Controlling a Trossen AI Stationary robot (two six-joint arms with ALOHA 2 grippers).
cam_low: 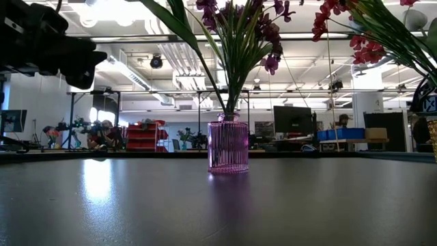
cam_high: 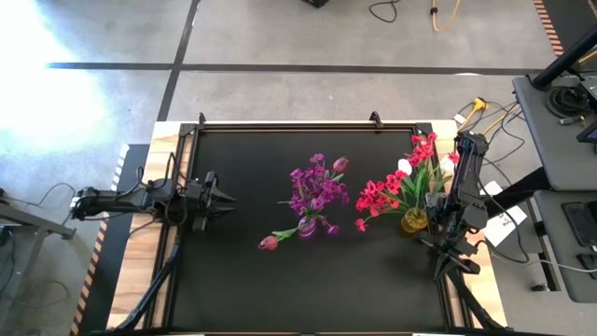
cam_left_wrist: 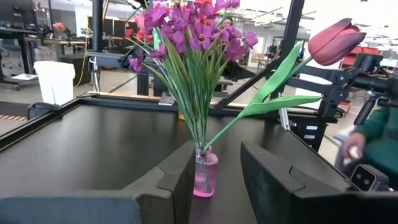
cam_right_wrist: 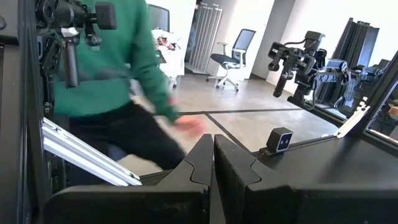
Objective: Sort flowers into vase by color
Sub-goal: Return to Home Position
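A pink ribbed glass vase [cam_low: 228, 147] stands upright at the table's middle. It holds purple-magenta flowers [cam_high: 312, 187] and two pink tulips; one tulip [cam_left_wrist: 336, 40] leans out on its long green stem toward the near left. A yellow vase [cam_high: 413, 221] at the right holds red flowers [cam_high: 382, 194] and a white bud. My left gripper [cam_left_wrist: 217, 168] hovers open near the left edge [cam_high: 229, 198], pointing level at the pink vase, with nothing between its fingers. My right gripper [cam_right_wrist: 212, 155] is shut at the right edge [cam_high: 443, 257], beside the yellow vase, pointing away from the table.
A raised frame [cam_high: 280, 124] borders the black table top. A person in a green top [cam_right_wrist: 106, 68] stands beyond the near edge, toward the right, with a hand [cam_left_wrist: 351, 152] near the right arm. Bare table lies between my left gripper and the pink vase and along the near side.
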